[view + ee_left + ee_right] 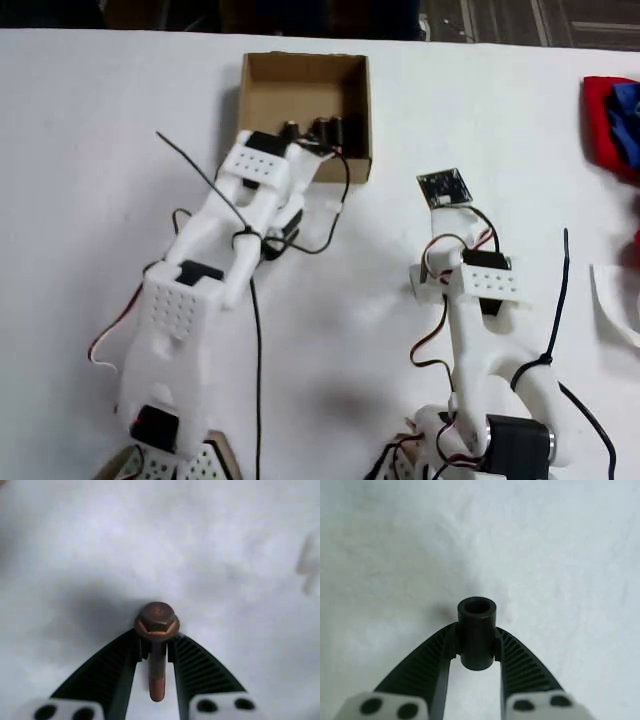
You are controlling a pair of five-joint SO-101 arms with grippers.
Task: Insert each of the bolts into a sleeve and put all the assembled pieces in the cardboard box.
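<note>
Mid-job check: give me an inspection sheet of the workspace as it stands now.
Surface: white table.
Job's things: copper-coloured bolt in the left tool; black sleeve in the right tool; cardboard box at the far side, dark pieces inside.
Clutter: red and blue item and white curved piece at the table's edge.
Grippers: left tool shut on bolt; right tool shut on sleeve.
Cables: black and red wires trail over the table.
Surroundings: dark floor beyond the table.
</note>
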